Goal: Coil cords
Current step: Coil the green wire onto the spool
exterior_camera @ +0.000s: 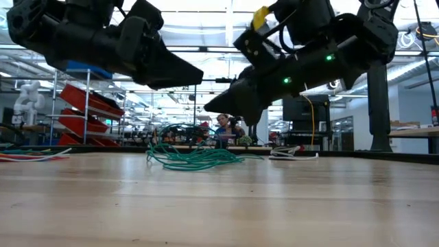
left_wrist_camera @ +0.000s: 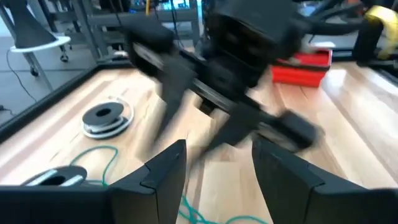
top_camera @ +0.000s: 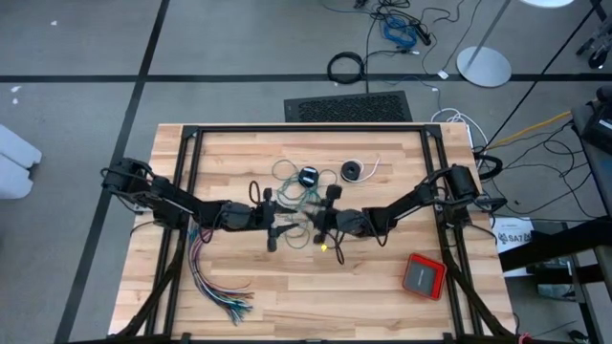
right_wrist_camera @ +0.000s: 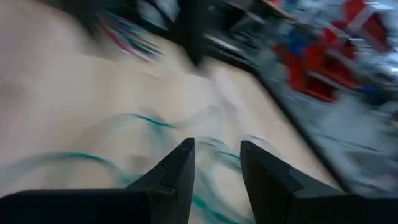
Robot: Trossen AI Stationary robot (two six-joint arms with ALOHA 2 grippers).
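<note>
Cords first: the teal-green cord (top_camera: pixel 292 196) sprawls in loose loops at the table's middle, just behind and under my 2 grippers, and the white cord (top_camera: pixel 356 171) sits wound on its black spool with its tail sticking out, further back and to the right. My left gripper (top_camera: pixel 271 222) and right gripper (top_camera: pixel 323 222) hover above the wood facing each other, close together, both with jaws apart and nothing held.

My worry is collision: with fingers this near, a careless reach could knock one arm into the other. I could also snag only 1 loop and drag the whole tangle, or sweep it toward the many-coloured wires (top_camera: pixel 212 282).

The red box (top_camera: pixel 424 276) near the right front is the only container-like thing; I cannot tell what it holds.
</note>
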